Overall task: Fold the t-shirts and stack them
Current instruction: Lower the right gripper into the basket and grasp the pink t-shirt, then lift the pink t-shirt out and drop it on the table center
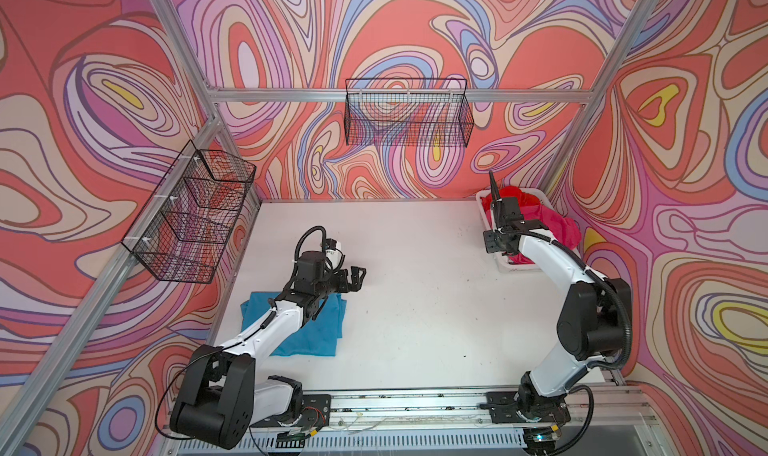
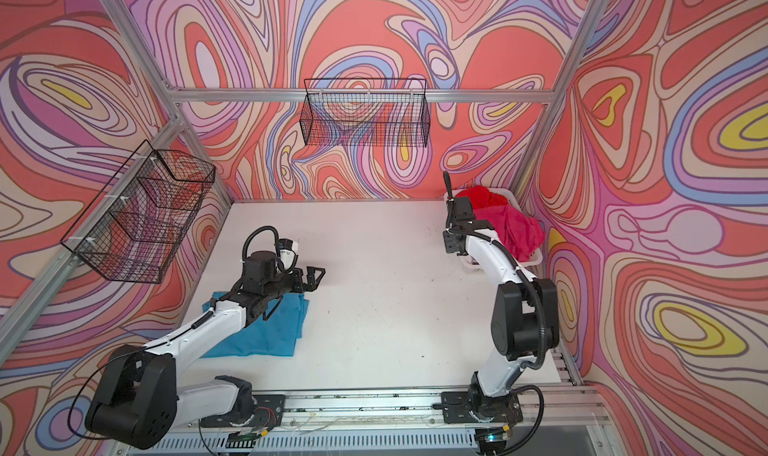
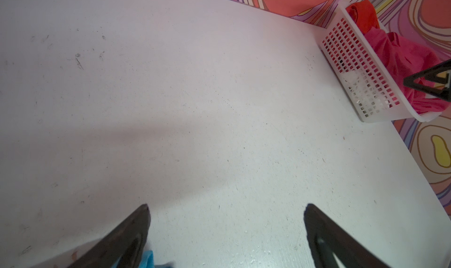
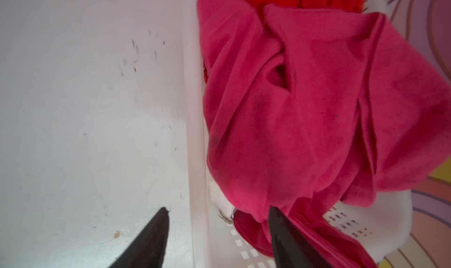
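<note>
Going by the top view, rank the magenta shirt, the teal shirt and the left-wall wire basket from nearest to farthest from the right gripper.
1. magenta shirt: in the white basket at back right, close by the right gripper.
2. teal shirt: across the table, front left.
3. left-wall wire basket: beyond the table's left edge, farthest.

Teal shirt (image 1: pixel 316 333) folded, magenta shirt (image 1: pixel 559 229), red shirt (image 1: pixel 524 195) bunched in basket (image 3: pixel 346 47)
</note>
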Tool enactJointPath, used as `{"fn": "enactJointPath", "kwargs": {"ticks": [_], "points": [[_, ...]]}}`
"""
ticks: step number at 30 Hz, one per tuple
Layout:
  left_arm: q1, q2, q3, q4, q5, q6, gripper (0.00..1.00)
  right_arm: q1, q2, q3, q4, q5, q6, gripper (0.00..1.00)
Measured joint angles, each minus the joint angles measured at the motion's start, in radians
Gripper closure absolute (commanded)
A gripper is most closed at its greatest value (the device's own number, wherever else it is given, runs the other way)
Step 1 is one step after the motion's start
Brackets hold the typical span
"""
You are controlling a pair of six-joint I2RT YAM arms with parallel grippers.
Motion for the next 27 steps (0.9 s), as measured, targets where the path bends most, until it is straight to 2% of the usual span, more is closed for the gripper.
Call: {"fn": "enactJointPath", "kwargs": {"ticks": [4,9,11,12,13,16,18,24,27], "points": [[-0.011,-0.008,-0.002,0.000,-0.009,0.000,0.00,-0.060,-0.030,0.076,-0.013,-0.009,0.048,0.14],[-0.020,-0.008,-0.002,0.000,-0.012,0.000,0.00,-0.167,0.044,0.095,0.008,-0.027,0.093,0.15],[-0.020,-0.006,-0.002,0.000,-0.014,0.000,0.00,-0.196,0.105,0.095,0.021,-0.043,0.107,0.24],[-0.020,-0.006,-0.002,0.000,-0.015,0.000,0.00,-0.208,0.139,0.095,0.027,-0.056,0.113,0.34],[-0.021,-0.005,-0.002,0.000,-0.015,0.000,0.00,-0.218,0.176,0.095,0.031,-0.076,0.122,0.49],[-0.024,-0.005,-0.003,0.000,-0.018,0.000,0.00,-0.236,0.241,0.095,0.031,-0.127,0.142,0.85],[-0.026,-0.005,-0.003,0.000,-0.019,0.000,0.00,-0.239,0.245,0.095,0.032,-0.153,0.157,0.98],[-0.026,-0.006,-0.003,0.000,-0.023,0.000,0.00,-0.239,0.105,0.106,0.019,-0.217,0.184,1.00],[-0.026,-0.006,-0.003,0.000,-0.026,0.001,0.00,-0.239,-0.010,0.183,-0.006,-0.265,0.196,1.00]]}}
